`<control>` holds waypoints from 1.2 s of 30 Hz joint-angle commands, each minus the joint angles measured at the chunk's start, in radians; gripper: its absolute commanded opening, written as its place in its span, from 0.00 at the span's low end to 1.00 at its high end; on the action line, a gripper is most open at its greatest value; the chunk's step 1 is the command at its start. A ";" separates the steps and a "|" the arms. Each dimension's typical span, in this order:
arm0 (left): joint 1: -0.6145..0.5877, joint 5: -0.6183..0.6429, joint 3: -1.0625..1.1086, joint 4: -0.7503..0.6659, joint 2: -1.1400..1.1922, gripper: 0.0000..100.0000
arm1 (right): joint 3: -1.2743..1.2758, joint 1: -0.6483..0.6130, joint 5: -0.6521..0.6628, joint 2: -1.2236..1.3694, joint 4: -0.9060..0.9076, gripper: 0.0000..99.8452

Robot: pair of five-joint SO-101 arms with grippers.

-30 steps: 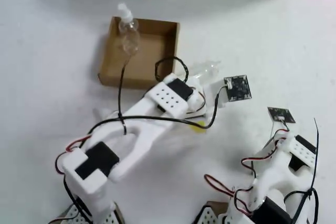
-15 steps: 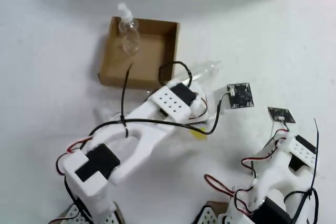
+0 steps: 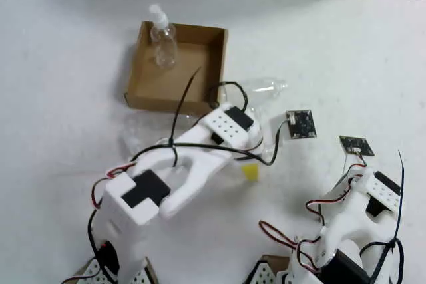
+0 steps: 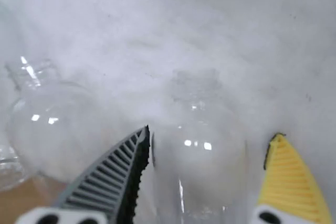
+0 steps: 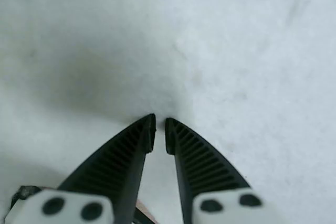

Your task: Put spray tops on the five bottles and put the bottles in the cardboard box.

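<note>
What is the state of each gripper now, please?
Left gripper: open, its fingers on either side of a clear bottle.
Right gripper: shut, holding nothing.

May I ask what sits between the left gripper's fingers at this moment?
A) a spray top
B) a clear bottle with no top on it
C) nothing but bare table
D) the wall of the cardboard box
B: in the left wrist view, the clear bottle, its neck bare of any spray top, lies between the open fingers of the left gripper.
</note>
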 commanded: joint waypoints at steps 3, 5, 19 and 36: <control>0.004 0.017 -0.058 0.015 -0.008 0.30 | -0.003 -0.012 0.011 -0.025 -0.016 0.02; 0.008 0.015 -0.058 0.015 -0.007 0.21 | -0.003 -0.012 0.011 -0.025 -0.016 0.02; 0.105 0.014 -0.078 0.180 -0.024 0.03 | -0.003 -0.012 0.003 -0.021 -0.028 0.02; -0.065 0.014 0.038 0.482 -0.440 0.02 | -0.003 -0.013 0.002 -0.019 -0.028 0.02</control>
